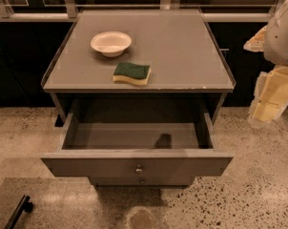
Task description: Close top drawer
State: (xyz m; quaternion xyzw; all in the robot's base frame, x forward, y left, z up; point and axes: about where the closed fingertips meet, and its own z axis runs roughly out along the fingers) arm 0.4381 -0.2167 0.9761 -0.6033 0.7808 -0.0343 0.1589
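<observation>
At the bottom left a dark bar (19, 210) is cut off by the edge, and I cannot tell what it is. On the table (182, 46) sit a white bowl (111, 42) and, just in front of it, a little to the right, a green and yellow sponge (131, 73).

Below the table's front edge the top drawer (87, 162) stands pulled well out, its wide grey front facing the camera. It looks a stiff, fairly light box, so a flat push near the small knob (138, 169) at the centre should send it in straight. A push at one end might skew it.

A dark patch (163, 140) on the drawer floor is hard to read, perhaps a shadow. The runners are hidden. A lower drawer (115, 180) shows only as a sliver.

At the far right the claw (270, 101) hangs beside the table, well apart from the drawer and partly cut off. Whether it is wide or narrow I cannot tell.
</observation>
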